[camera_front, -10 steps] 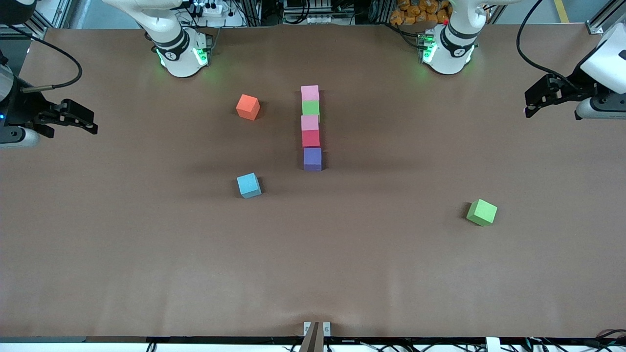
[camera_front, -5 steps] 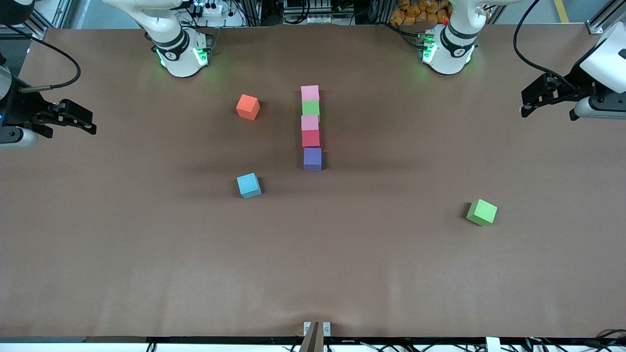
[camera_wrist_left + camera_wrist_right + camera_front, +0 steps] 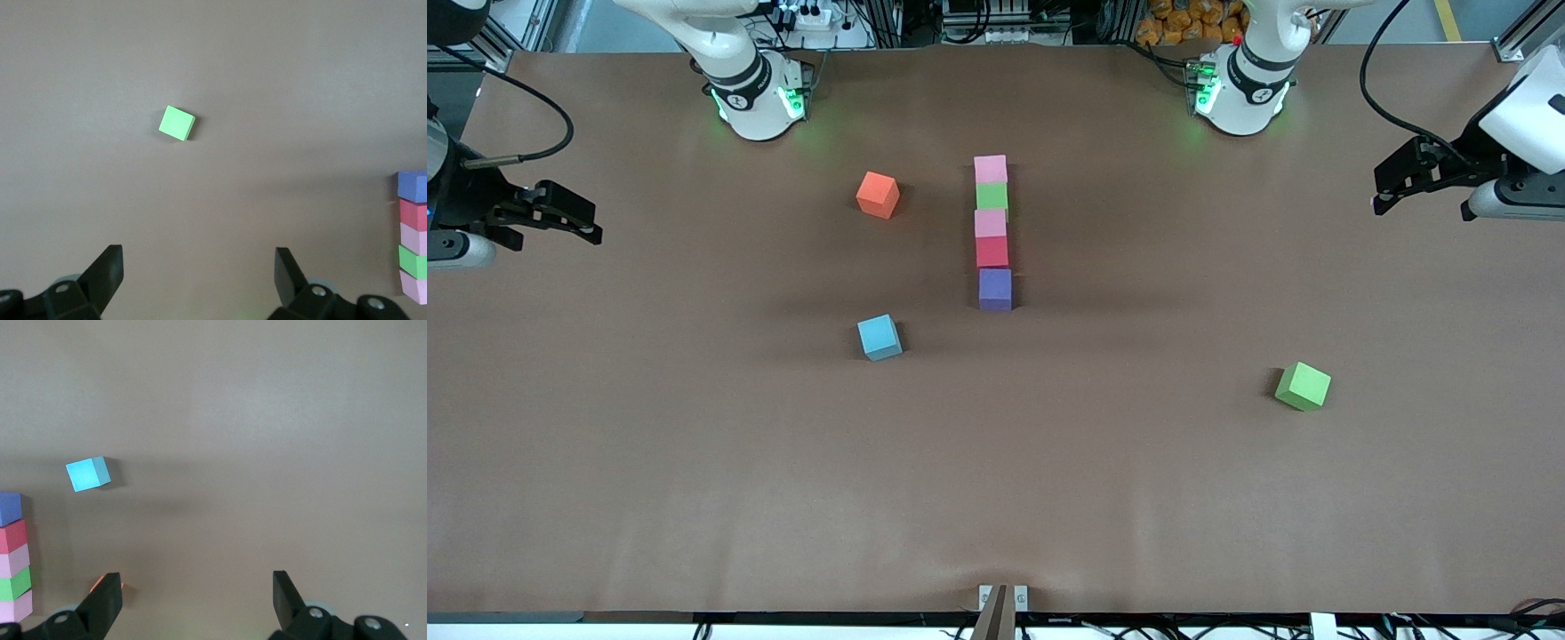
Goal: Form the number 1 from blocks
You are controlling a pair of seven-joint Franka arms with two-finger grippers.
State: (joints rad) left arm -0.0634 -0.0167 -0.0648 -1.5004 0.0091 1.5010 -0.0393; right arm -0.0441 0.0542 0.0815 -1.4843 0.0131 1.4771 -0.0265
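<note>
Five blocks stand in one straight column mid-table, each touching its neighbour. From the robots' bases toward the front camera they are light pink (image 3: 990, 168), lime green (image 3: 991, 196), light pink (image 3: 990, 223), red (image 3: 991, 252) and purple (image 3: 995, 289). The left wrist view catches the column at its edge, with its purple block (image 3: 412, 186) at one end. My left gripper (image 3: 1387, 182) (image 3: 199, 267) hangs open and empty over the left arm's end of the table. My right gripper (image 3: 591, 220) (image 3: 197, 590) hangs open and empty over the right arm's end.
An orange cube (image 3: 878, 195) and a light-blue cube (image 3: 879, 337) (image 3: 88, 474) lie apart from the column, toward the right arm's end. A second green cube (image 3: 1303, 386) (image 3: 177, 124) lies alone toward the left arm's end, nearer the front camera. The arms' bases (image 3: 751, 98) stand along the table's edge.
My left gripper has shifted slightly toward the table's middle. The right gripper and all the cubes have stayed put.
</note>
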